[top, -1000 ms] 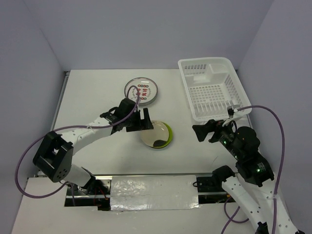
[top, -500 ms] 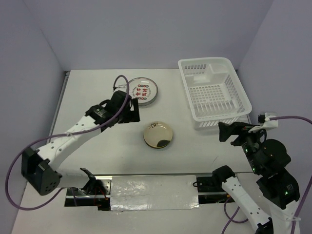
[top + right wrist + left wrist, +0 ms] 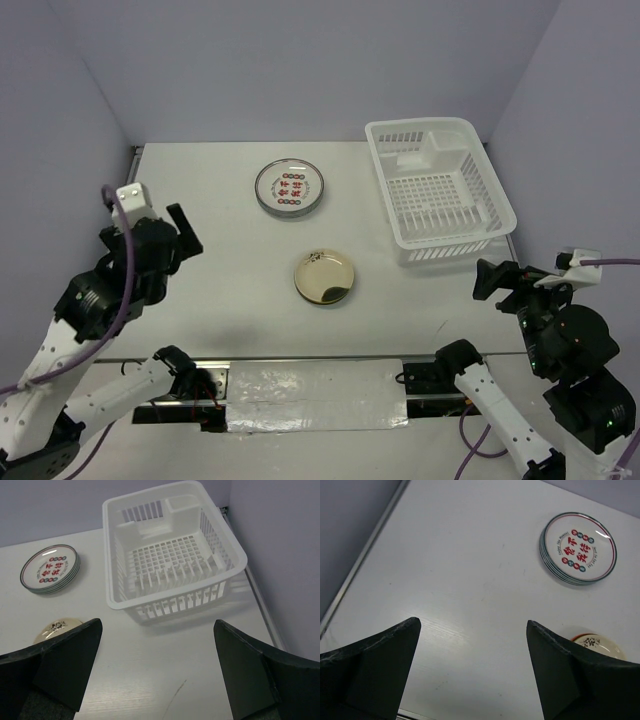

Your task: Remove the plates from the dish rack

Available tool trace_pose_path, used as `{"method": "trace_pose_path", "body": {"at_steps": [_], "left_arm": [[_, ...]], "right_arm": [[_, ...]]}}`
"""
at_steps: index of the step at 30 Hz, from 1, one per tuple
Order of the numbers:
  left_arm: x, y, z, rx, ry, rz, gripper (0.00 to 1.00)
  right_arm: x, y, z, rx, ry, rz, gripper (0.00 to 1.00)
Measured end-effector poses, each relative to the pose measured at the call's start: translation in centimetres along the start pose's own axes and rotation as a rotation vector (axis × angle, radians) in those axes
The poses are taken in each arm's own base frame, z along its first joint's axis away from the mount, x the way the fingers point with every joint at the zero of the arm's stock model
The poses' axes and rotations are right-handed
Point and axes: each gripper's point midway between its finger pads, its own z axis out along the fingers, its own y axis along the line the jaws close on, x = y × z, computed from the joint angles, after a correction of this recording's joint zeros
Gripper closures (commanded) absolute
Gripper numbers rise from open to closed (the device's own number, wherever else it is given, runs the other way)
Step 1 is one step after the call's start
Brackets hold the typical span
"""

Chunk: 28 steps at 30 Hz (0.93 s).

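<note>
**Red characters on one plate; nothing else legible**

From my station the only writing I can find is on the white plate (image 3: 578, 548); four red characters, Chinese in look, sit two over two at its centre, with short rows of small red and teal roundels on either side of them; I cannot make the characters out with certainty in any view; the golden-tan plate (image 3: 323, 278) bears a dark mark near its rim, too small to read.

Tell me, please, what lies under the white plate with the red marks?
More plates: the white plate tops a stack, and rims of several show at its edge. Their faces are covered, so patterns and exact count cannot be told.
</note>
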Motion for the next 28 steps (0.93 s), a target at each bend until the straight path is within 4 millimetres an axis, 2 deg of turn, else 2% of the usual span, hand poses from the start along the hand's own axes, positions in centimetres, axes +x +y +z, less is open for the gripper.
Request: {"method": "trace_pose_path", "body": {"at_steps": [5, 10, 16, 28], "left_arm": [[-0.9, 4.1, -2.2, -0.048, -0.084, -0.064, 0.01], [0.2, 6.9, -3.3, -0.068, -0.113, -0.084, 0.00], [1.0, 8.2, -3.6, -0.096, -0.107, -0.078, 0.01], [1.6, 8.6, -3.6, -0.099, -0.102, -0.071, 0.00]], "right_arm": [[0.5, -0.9, -0.8, 0.020, 0.006, -0.009, 0.00], [0.8, -1.5, -1.6, 0.023, 0.002, -0.008, 0.00], [1.2, -1.7, -2.2, 0.018, 0.000, -0.006, 0.00], [1.7, -1.3, -2.3, -0.008, 0.006, 0.017, 0.00]]}}
